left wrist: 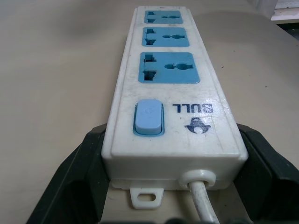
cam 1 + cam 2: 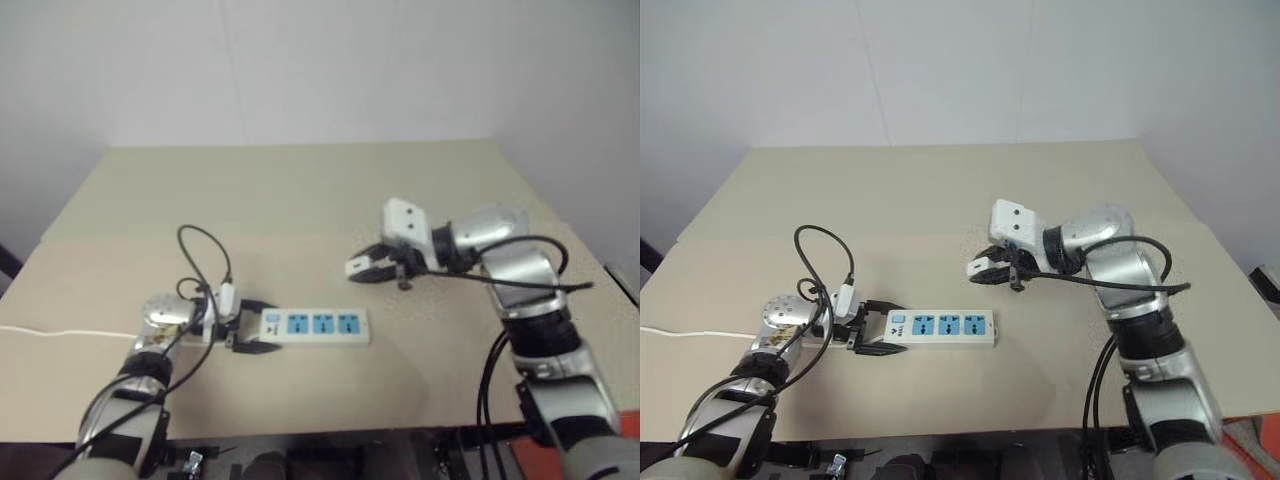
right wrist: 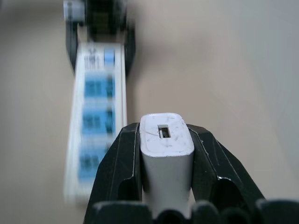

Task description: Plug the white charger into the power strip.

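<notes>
Right gripper (image 3: 166,186) holds the white charger (image 3: 166,140) in the air, left gripper (image 1: 173,186) clamps the power strip (image 1: 170,93) on the table (image 2: 300,190).

Power strip lies flat at lower centre of the left eye view, three blue sockets in a row, its switch end and cord (cord runs off to the left edge) held between the left fingers (image 1: 70,186), which are closed on its two long sides. Charger sits right of centre, above and to the right of the strip, well apart from it, pinched between both right fingers (image 3: 117,168), slotted end face out. In the right wrist view the strip lies beyond the charger, blurred.
</notes>
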Action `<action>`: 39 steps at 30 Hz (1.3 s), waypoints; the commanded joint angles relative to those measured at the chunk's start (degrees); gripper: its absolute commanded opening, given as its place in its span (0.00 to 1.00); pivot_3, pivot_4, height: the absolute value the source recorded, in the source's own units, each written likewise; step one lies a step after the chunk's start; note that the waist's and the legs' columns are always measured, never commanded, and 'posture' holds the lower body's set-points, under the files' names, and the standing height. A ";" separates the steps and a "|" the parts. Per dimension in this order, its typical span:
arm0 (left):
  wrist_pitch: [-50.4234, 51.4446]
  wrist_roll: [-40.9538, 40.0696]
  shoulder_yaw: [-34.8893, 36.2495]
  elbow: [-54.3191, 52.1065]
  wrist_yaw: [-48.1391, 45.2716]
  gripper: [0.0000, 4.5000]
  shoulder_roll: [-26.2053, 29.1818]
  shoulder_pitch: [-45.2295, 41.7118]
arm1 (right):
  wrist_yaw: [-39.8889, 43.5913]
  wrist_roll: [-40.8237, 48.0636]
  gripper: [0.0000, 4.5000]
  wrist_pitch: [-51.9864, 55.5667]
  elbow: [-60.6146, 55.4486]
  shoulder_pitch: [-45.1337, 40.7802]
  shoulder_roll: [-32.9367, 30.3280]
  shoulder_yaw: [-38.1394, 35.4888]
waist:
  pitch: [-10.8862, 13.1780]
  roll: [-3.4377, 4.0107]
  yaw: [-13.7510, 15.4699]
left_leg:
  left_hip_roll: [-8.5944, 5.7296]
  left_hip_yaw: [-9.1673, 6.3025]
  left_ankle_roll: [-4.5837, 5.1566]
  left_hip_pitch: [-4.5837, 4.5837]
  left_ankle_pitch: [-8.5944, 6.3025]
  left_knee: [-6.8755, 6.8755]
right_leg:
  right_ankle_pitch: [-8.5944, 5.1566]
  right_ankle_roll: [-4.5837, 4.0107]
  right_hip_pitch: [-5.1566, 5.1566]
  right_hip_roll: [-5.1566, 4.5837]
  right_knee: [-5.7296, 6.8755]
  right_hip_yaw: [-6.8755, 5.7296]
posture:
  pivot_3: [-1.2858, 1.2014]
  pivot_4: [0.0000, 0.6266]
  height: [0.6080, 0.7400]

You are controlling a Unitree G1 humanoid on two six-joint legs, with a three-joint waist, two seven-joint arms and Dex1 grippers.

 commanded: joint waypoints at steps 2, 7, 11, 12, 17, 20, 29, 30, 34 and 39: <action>0.35 2.60 -0.55 0.19 1.23 0.73 0.46 0.71 | -6.63 12.37 0.25 2.47 -2.79 2.46 7.28 -7.36 | 0.00 0.01 -0.01 | 0.00 -0.03 0.00 0.00 0.00 -0.01 | 0.00 0.00 -0.01 0.00 0.01 0.01 | 0.52 0.24 1.00; 0.59 2.72 -0.66 -0.30 1.28 0.73 0.44 0.91 | -10.65 18.86 0.25 1.74 1.10 4.42 12.05 -9.07 | 0.00 0.02 0.01 | -0.04 -0.49 0.00 -0.02 0.00 -0.03 | 0.01 -0.01 -0.01 -0.02 0.03 0.00 | 0.52 0.24 1.00; 1.10 2.57 -0.68 -0.91 1.14 0.73 0.31 1.19 | -10.35 19.20 0.25 -5.74 4.55 7.97 14.82 -6.47 | -0.01 0.02 -0.02 | -0.06 -0.53 0.00 0.02 0.00 -0.07 | 0.01 0.00 0.02 0.00 0.02 -0.02 | 0.52 0.24 1.00; 1.20 2.59 -0.71 -1.07 1.15 0.73 0.31 1.23 | -10.16 18.77 0.25 -6.83 5.25 8.61 15.05 -5.30 | 0.01 0.04 -0.04 | -0.07 -0.53 0.00 0.02 0.00 -0.07 | 0.00 0.00 0.02 0.00 0.02 -0.02 | 0.52 0.24 1.00; 2.03 2.58 -0.78 -1.93 0.99 0.73 0.41 1.50 | -8.73 19.07 0.25 -13.06 10.01 10.72 16.94 -2.55 | 0.01 0.04 -0.14 | -0.09 -0.55 0.00 0.01 0.00 -0.08 | 0.00 0.00 0.01 0.00 0.02 -0.02 | 0.52 0.24 1.00; 2.39 2.52 -0.76 -2.18 0.78 0.73 0.44 1.50 | -8.27 18.51 0.25 -16.61 14.01 10.48 17.85 -1.60 | 0.01 0.04 -0.12 | -0.10 -0.56 0.00 0.01 0.00 -0.07 | 0.00 0.01 0.01 0.00 0.02 -0.02 | 0.52 0.24 1.00; 2.99 2.62 -0.78 -1.87 0.68 0.73 0.35 1.06 | -4.34 16.77 0.25 -27.16 24.10 9.57 18.90 1.04 | 0.01 0.05 -0.15 | -0.10 -0.58 0.00 0.01 0.00 -0.08 | 0.00 0.01 0.01 0.00 0.02 -0.03 | 0.52 0.24 1.00; 3.07 2.62 -0.80 -1.86 0.60 0.73 0.38 1.04 | -4.19 16.65 0.25 -28.02 25.05 9.34 19.04 1.10 | 0.01 0.05 -0.16 | -0.10 -0.58 0.00 0.01 0.00 -0.08 | 0.00 0.01 0.01 0.00 0.02 -0.03 | 0.52 0.24 1.00; 3.32 2.58 -0.72 -1.63 0.37 0.73 0.56 0.79 | -4.01 16.68 0.25 -29.85 27.79 7.90 19.65 1.08 | 0.02 0.06 -0.23 | -0.10 -0.59 0.00 0.01 0.00 -0.08 | 0.00 0.00 0.00 0.00 0.02 -0.02 | 0.52 0.24 1.00; 3.45 2.51 -0.67 -1.96 0.43 0.73 0.57 1.10 | -3.88 16.52 0.25 -31.06 28.96 7.38 20.54 1.63 | 0.02 0.07 -0.23 | -0.10 -0.62 0.00 0.01 0.00 -0.08 | 0.00 0.00 0.00 0.00 0.03 -0.03 | 0.52 0.24 1.00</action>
